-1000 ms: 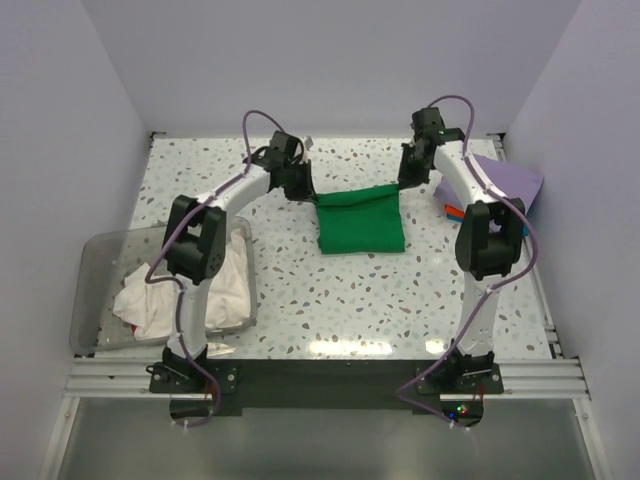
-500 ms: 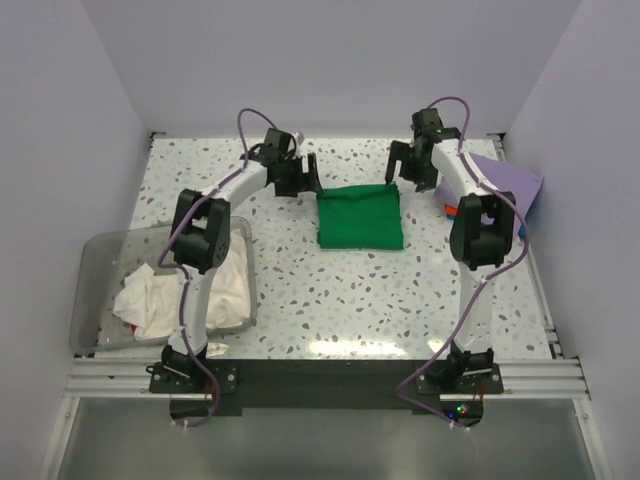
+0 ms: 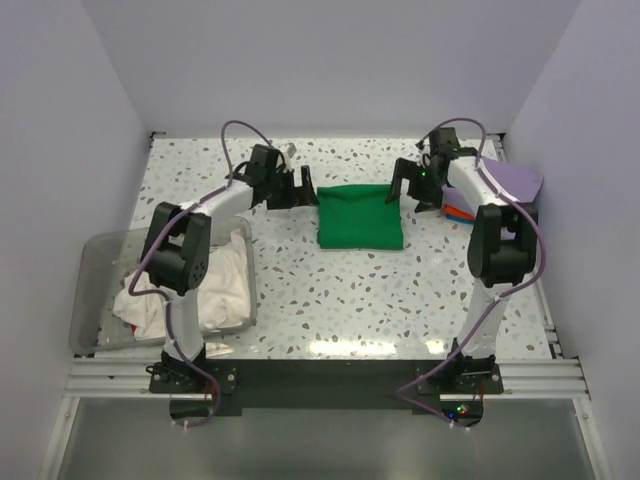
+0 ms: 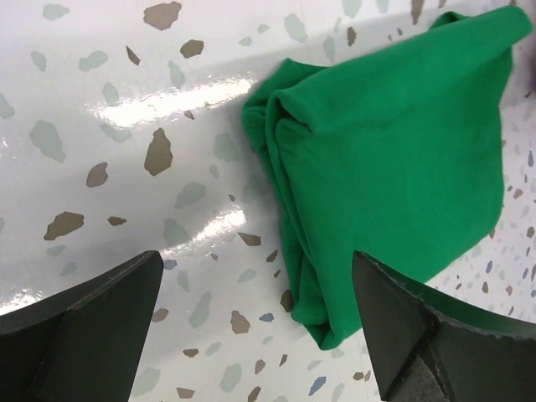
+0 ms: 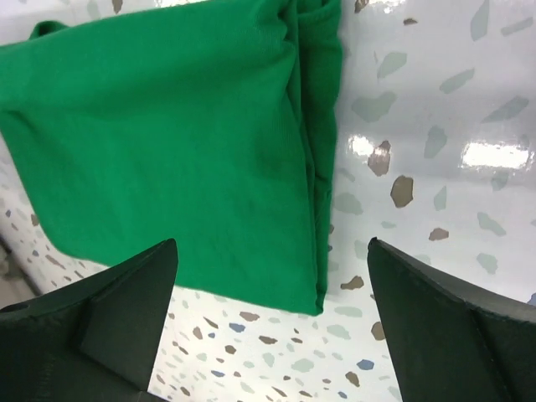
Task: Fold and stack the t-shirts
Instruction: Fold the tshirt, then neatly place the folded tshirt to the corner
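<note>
both hands are just letting go: left hand and right hand are spreading wide, backing off either side of the folded green t-shirt, which is lying flat mid-tabletop. fold looking done, stacking probably coming next.

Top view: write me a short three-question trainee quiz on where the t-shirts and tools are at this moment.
1. True or false: the left tool is shut on the green t-shirt.
2. Fill in: the purple t-shirt lies by the ___ edge of the table.
3. Where do the white t-shirts lie? A) in the clear bin; B) on the green t-shirt; C) on the purple t-shirt.
Key: 1 false: it stands open beside the folded shirt, as does the right tool. 2 right. 3 A.
</note>
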Tool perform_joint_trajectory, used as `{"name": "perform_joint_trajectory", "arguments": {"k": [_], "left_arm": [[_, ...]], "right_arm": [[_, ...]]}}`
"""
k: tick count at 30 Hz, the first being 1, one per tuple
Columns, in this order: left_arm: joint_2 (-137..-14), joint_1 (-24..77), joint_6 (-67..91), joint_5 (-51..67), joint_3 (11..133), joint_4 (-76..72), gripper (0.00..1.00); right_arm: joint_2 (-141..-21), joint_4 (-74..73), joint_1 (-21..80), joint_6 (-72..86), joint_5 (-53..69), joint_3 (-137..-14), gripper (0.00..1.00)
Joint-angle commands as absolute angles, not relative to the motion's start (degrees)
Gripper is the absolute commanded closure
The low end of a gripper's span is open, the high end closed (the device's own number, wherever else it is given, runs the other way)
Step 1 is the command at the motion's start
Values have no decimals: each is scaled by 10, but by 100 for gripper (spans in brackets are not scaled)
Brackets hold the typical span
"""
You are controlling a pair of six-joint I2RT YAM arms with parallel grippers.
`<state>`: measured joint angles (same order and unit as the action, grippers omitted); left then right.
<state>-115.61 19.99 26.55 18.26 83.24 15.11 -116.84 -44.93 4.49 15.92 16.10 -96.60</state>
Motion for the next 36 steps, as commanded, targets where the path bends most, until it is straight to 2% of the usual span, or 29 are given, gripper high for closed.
{"name": "perform_joint_trajectory", "arguments": {"k": [1,7,11,18,29,35,36], "left_arm": [[-1110,203,274,208,805,58,0],[-1153,211,285,221,821,69,2],[-1172,214,294,225,827,67,9],[-1202,220,298,229,841,62,28],[-1244,223,319,246,849,33,40],[-1262,226,320,243,852,46,64],[-1267,226,320,241,853,51,74]], "right_arm": [[-1108,-392,33,144,211,-920,1],[-1096,-372,23,126,243,-861,1],[-1096,-352,17,113,263,-832,1],[-1117,-308,2,116,315,-803,1],[-1168,-261,2,123,332,-799,1],[-1203,-259,2,113,336,-806,1],[-1208,-257,2,113,341,-804,1]]}}
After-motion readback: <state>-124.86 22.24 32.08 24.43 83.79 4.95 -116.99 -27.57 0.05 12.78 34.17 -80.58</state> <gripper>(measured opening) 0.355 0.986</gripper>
